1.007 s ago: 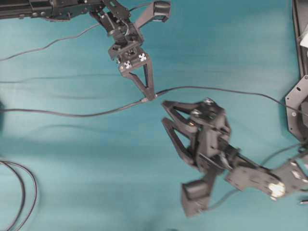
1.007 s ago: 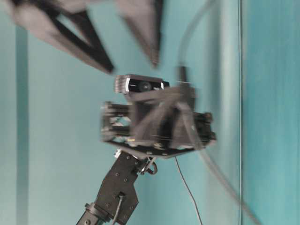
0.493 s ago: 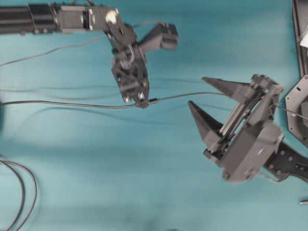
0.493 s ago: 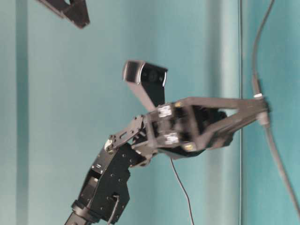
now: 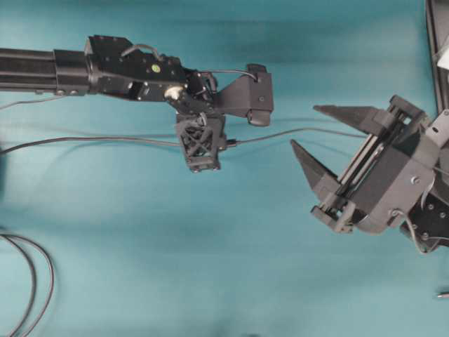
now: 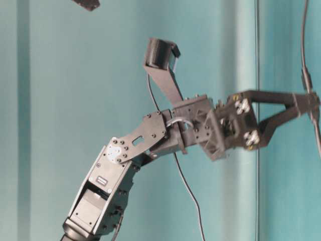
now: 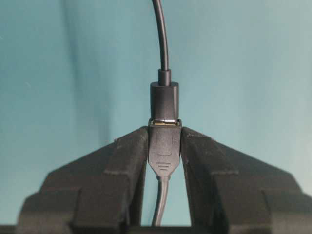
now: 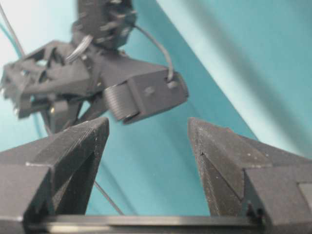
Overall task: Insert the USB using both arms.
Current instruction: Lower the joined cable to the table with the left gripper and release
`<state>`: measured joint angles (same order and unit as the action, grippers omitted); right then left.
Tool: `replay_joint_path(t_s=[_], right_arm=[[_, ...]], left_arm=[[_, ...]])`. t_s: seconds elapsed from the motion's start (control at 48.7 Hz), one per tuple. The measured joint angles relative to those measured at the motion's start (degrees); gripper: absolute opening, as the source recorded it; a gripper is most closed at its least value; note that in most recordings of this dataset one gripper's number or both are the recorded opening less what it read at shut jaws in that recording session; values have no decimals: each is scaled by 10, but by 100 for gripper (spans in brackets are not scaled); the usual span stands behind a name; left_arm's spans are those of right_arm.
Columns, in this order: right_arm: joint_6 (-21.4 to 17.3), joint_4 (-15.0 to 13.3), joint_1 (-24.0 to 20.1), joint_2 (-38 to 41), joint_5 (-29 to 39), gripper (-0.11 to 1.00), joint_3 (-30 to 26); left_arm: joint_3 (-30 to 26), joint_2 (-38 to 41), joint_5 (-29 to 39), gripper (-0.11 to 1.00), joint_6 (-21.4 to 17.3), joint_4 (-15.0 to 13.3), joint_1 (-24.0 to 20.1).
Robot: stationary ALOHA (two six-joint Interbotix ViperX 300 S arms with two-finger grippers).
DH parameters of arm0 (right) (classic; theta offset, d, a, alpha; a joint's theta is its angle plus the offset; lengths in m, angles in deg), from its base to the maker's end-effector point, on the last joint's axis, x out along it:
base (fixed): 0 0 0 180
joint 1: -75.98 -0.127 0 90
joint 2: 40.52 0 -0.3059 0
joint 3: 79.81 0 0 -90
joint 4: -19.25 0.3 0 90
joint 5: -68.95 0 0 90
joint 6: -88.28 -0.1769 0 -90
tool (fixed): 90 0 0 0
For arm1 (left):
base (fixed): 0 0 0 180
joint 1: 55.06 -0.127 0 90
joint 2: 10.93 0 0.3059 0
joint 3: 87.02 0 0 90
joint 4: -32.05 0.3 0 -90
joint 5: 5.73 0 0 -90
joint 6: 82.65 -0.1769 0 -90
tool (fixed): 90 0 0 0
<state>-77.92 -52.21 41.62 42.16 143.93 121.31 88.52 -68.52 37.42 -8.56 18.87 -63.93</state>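
Two pincers: left pincer (image 7: 165, 146) clamped on one USB (image 7: 165, 144), right pincer (image 5: 314, 133) wide open, empty.

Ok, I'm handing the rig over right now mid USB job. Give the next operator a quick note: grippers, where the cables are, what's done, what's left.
Left gripper: shut on the USB plug, held clear of the table.
Right gripper: open, empty, off to the right of the joint.
Cables: the plug sits in the dark connector of the other cable; a thin silvery strip shows at the seam.
Done: plug appears inserted.
Left: check that it is fully seated, then release.
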Motion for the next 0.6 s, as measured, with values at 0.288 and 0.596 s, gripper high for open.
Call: replay_joint_path(t_s=[0.288, 0.596], right_arm=[[-1, 1, -1, -28, 18, 73, 11], [-1, 1, -1, -61, 25, 73, 25]], left_arm=[[16, 5, -13, 46, 4, 6, 4], [18, 4, -10, 67, 13, 6, 15]])
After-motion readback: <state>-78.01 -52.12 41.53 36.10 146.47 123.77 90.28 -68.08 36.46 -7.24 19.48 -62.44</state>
